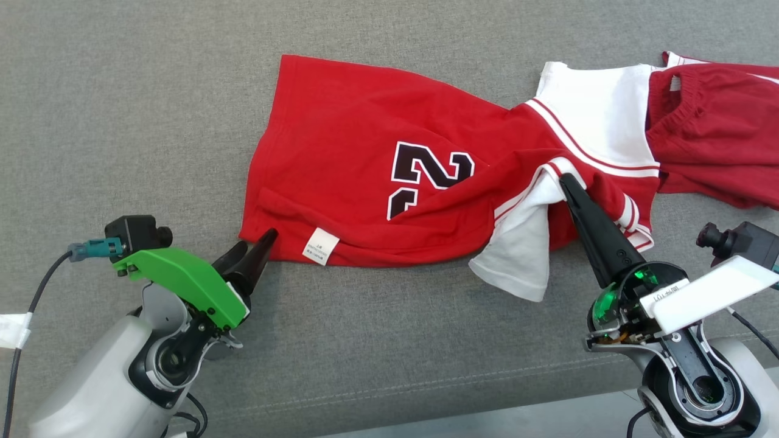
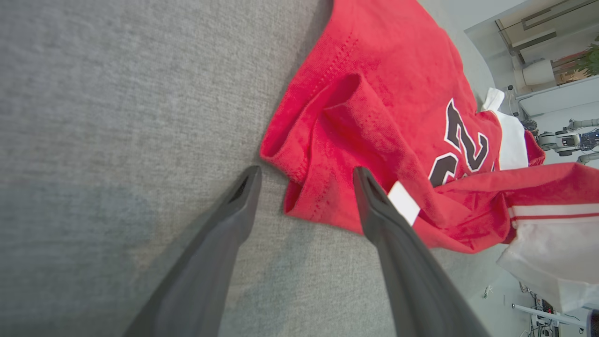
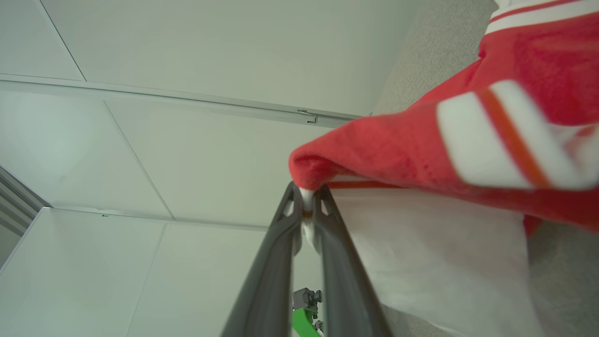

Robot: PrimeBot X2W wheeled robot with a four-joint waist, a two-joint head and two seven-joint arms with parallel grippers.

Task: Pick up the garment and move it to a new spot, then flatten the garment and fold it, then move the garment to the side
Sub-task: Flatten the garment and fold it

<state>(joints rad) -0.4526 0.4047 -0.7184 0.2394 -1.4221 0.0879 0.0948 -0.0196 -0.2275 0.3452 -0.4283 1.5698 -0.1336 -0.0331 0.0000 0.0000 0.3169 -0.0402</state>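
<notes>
The garment point(image 1: 365, 140) is a red jersey with a black-and-white number and white sleeves, lying rumpled across the grey cushion point(image 1: 122, 121). My left gripper point(image 1: 257, 239) is open at the jersey's near-left hem corner. In the left wrist view that folded corner point(image 2: 309, 187) sits between the open fingers of the left gripper point(image 2: 306, 171), close to a white label point(image 2: 402, 201). My right gripper point(image 1: 563, 177) is shut on the striped sleeve edge and holds it raised. In the right wrist view the right gripper point(image 3: 307, 189) pinches the fabric point(image 3: 468, 140), and a white sleeve hangs below.
Dark red shorts point(image 1: 718, 140) lie at the far right, touching the jersey's white shoulder. The cushion's front seam point(image 1: 426, 389) runs beneath both arms, with pale floor point(image 1: 548, 420) beyond it. Bare grey cushion stretches left of the jersey.
</notes>
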